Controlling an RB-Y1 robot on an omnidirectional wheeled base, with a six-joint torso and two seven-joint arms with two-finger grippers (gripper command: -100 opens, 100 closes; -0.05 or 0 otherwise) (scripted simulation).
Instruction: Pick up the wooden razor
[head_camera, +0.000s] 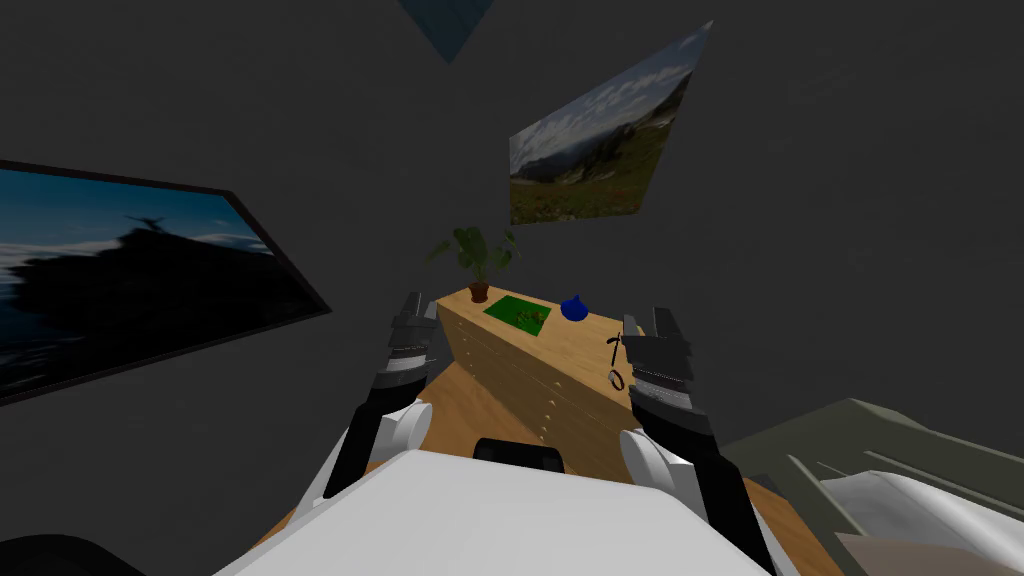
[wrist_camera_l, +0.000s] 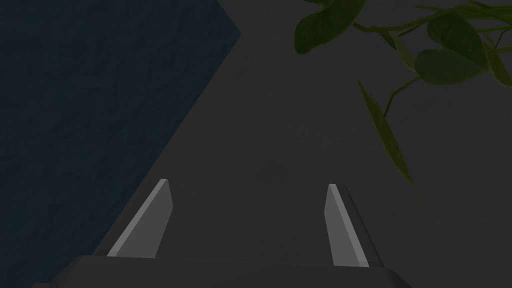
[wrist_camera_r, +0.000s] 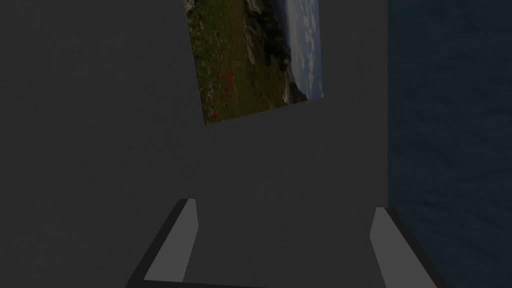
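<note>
As the dark razor (head_camera: 616, 350) lies on the dresser (head_camera: 510, 370), plant (head_camera: 478, 255), green tray (head_camera: 518, 312), blue vessel (head_camera: 574, 308)

Thin dark razor (head_camera: 615, 352) lies on wooden dresser (head_camera: 560, 338).

No readable text, label, brand, number or sign shows on anything here.

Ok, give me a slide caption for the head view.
Left fingers and right fingers open by dresser where thin dark razor lies.
</note>
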